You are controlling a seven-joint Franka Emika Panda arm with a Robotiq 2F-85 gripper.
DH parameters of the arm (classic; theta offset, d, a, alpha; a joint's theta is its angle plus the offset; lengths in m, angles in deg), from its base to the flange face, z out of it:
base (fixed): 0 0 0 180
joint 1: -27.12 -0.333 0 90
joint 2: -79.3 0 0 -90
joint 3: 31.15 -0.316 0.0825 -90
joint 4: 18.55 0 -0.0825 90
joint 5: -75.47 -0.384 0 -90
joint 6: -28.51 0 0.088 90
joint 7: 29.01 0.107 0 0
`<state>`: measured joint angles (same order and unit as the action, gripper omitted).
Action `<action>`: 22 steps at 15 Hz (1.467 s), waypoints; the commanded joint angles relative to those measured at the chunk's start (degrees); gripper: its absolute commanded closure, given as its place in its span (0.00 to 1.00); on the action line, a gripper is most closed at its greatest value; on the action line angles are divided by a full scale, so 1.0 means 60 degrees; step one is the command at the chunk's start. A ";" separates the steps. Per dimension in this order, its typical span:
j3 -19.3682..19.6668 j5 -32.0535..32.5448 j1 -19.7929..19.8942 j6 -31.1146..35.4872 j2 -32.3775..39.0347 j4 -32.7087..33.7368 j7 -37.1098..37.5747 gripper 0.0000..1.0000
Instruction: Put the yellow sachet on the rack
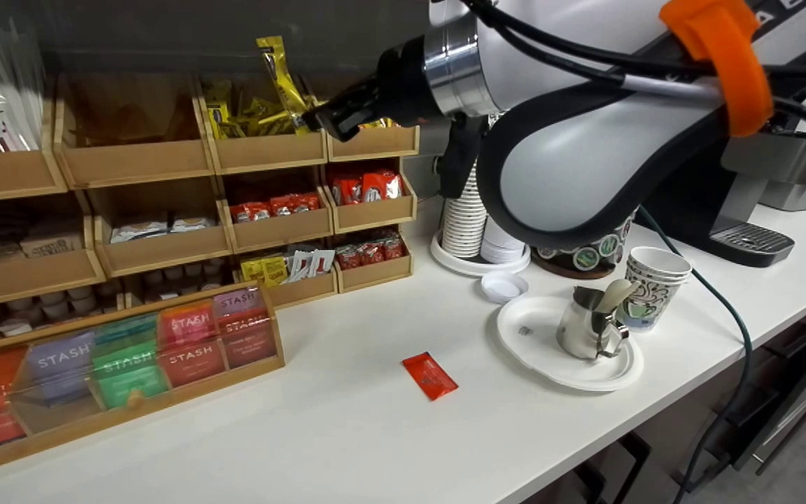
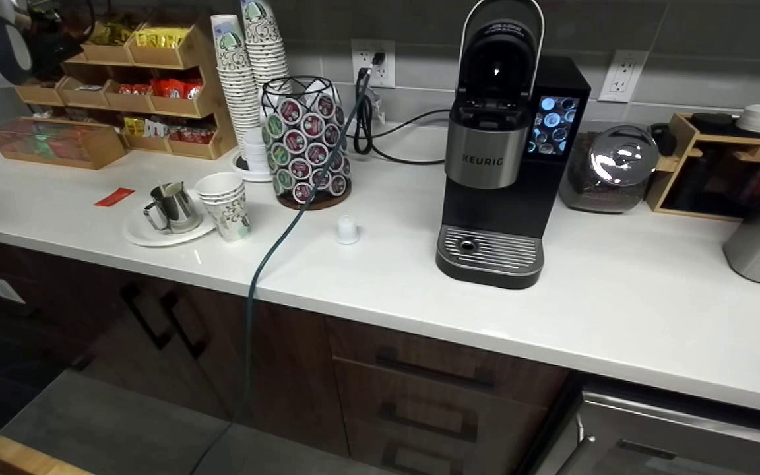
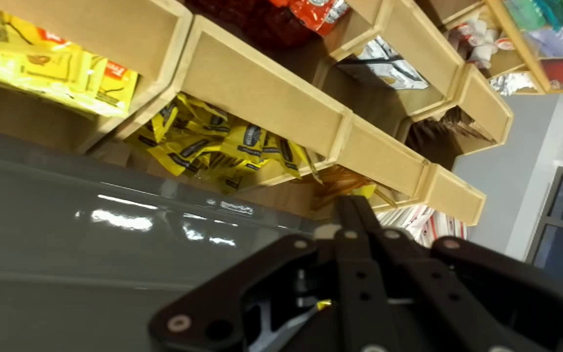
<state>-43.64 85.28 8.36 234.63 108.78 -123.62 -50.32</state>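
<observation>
The yellow sachet [image 1: 280, 78] is a thin elongated packet with dark print. In an exterior view it stands tilted above the top row of the rack, its lower end at my gripper's tips. My gripper [image 1: 324, 124] is shut on the sachet. In the wrist view the fingertips [image 3: 352, 199] are pressed together, and only a small yellow bit of the sachet [image 3: 365, 190] shows beyond them. The wooden rack [image 1: 270, 152] has yellow packets in the top compartment behind the sachet. The rack also shows in an exterior view [image 2: 223, 99], where the sachet cannot be made out.
A red square sachet [image 1: 430, 376] lies on the white counter [image 1: 347, 434]. A tea box [image 1: 186, 399] stands before the rack. Stacked cups [image 1: 464, 210], a pod carousel [image 2: 307, 142] and a plate [image 1: 525, 350] with a metal pitcher [image 1: 581, 325] stand beside it. A grey wall [image 3: 91, 234] is behind the rack.
</observation>
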 commanded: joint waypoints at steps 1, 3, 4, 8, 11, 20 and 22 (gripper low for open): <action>0.0348 0.0378 -0.0181 -0.0002 -0.0020 0.0035 0.0461 0.99; 0.0383 -0.0320 -0.0352 -0.0080 0.0182 0.0407 -0.0009 1.00; 0.0594 -0.0698 -0.0583 -0.0112 0.0243 0.0713 -0.0095 1.00; 0.0520 -0.1218 -0.0419 -0.0846 0.0600 0.2242 0.0349 1.00; 0.0626 -0.1489 -0.0465 -0.1978 0.1075 0.3629 0.0559 1.00; 0.0740 -0.1470 -0.0603 -0.3468 0.4097 0.8192 0.1595 1.00; 0.0972 -0.1443 -0.0836 -0.3588 0.4682 0.9097 0.1633 1.00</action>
<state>-39.93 77.29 5.97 214.17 129.63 -80.31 -41.43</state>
